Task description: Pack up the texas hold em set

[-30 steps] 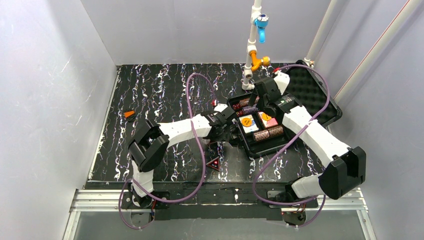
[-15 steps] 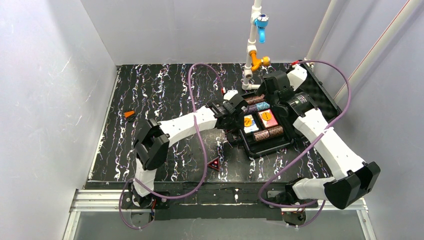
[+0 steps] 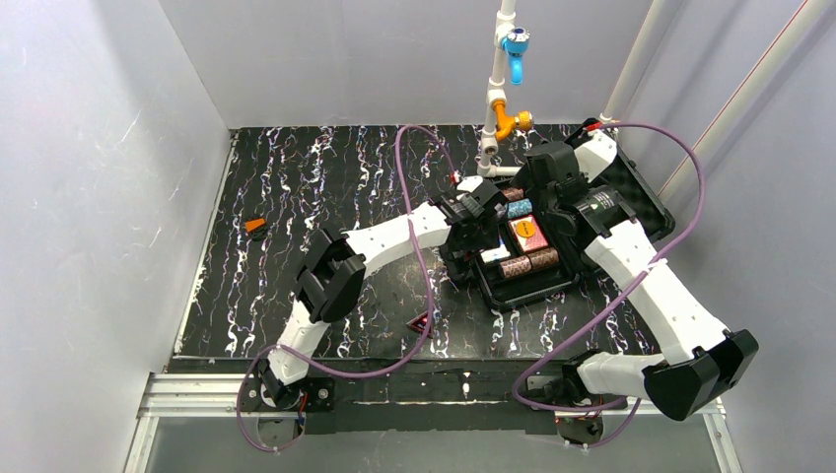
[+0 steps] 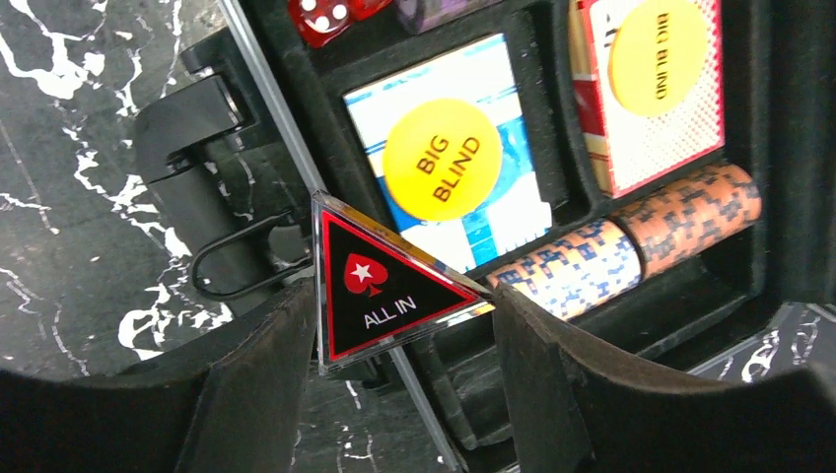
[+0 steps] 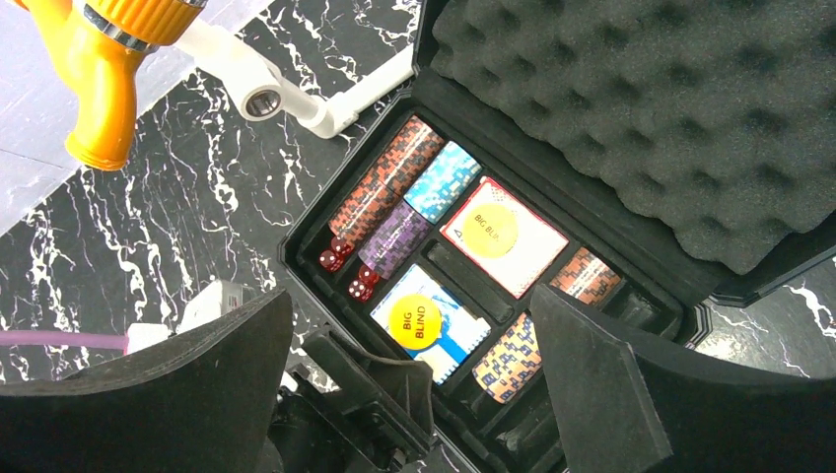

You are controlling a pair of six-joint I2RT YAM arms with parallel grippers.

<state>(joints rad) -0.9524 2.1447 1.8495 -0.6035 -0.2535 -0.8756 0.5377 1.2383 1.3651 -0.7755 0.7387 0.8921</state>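
The black case lies open at the right of the table, its foam lid tipped back. It holds brown-maroon chip rolls, a blue deck with an orange "BIG BLIND" disc, a red deck with a second disc, and red dice. My left gripper is shut on a black triangular "ALL IN" marker, held over the case's left edge next to the blue deck. My right gripper is open and empty above the case. A second triangular marker lies on the table in front.
A white pipe stand with orange and blue valves rises just behind the case. A small orange object lies at the table's left edge. Purple cables loop over the table. Grey walls enclose three sides.
My left gripper has moved back and right with the marker, from beside the case to over its left edge. My right gripper has drawn back toward the lid.
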